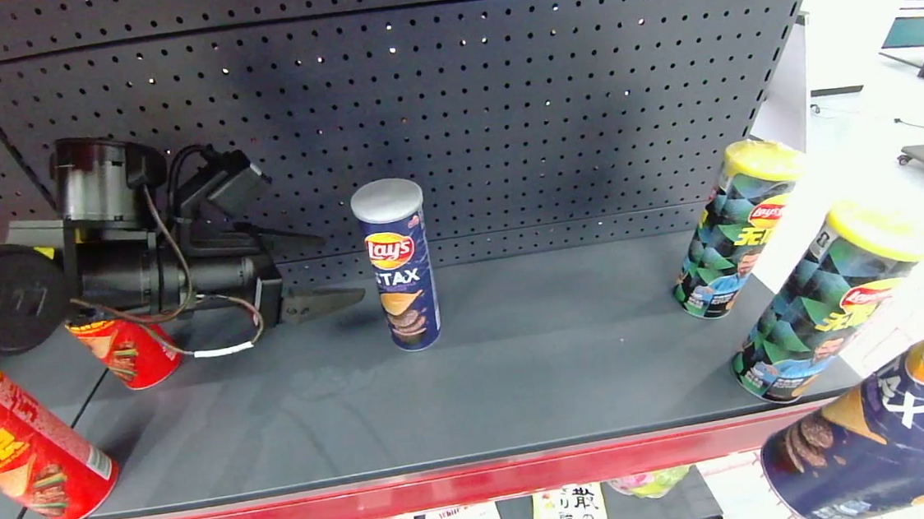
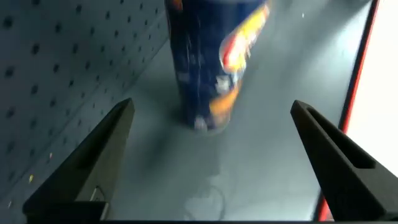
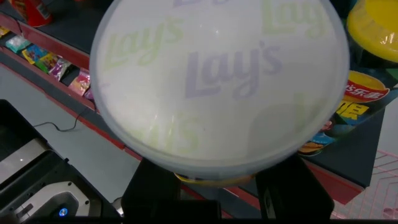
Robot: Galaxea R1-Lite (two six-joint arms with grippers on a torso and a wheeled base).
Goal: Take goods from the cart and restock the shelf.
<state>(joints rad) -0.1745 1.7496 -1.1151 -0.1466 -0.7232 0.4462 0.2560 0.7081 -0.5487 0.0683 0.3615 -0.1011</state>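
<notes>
A blue chip can [image 1: 398, 264] with a silver lid stands upright on the grey shelf deck [image 1: 535, 353], near the pegboard back. My left gripper [image 1: 340, 266] is just to its left at deck height, open and apart from it. In the left wrist view the blue can [image 2: 208, 62] stands ahead of the left gripper [image 2: 211, 106], whose spread fingers [image 2: 93, 168] hold nothing. At the lower right a second blue can [image 1: 888, 440] lies tilted in front of the shelf edge. My right gripper [image 3: 221, 186] is shut on this can, whose white lid [image 3: 217, 81] faces the camera.
Two red cans [image 1: 10, 435] [image 1: 127, 352] lean at the shelf's left end. Two yellow-lidded green cans [image 1: 740, 229] [image 1: 820, 305] stand at its right end. A red lip [image 1: 414, 490] runs along the front edge. Snack packets [image 1: 568, 511] sit on the shelf below.
</notes>
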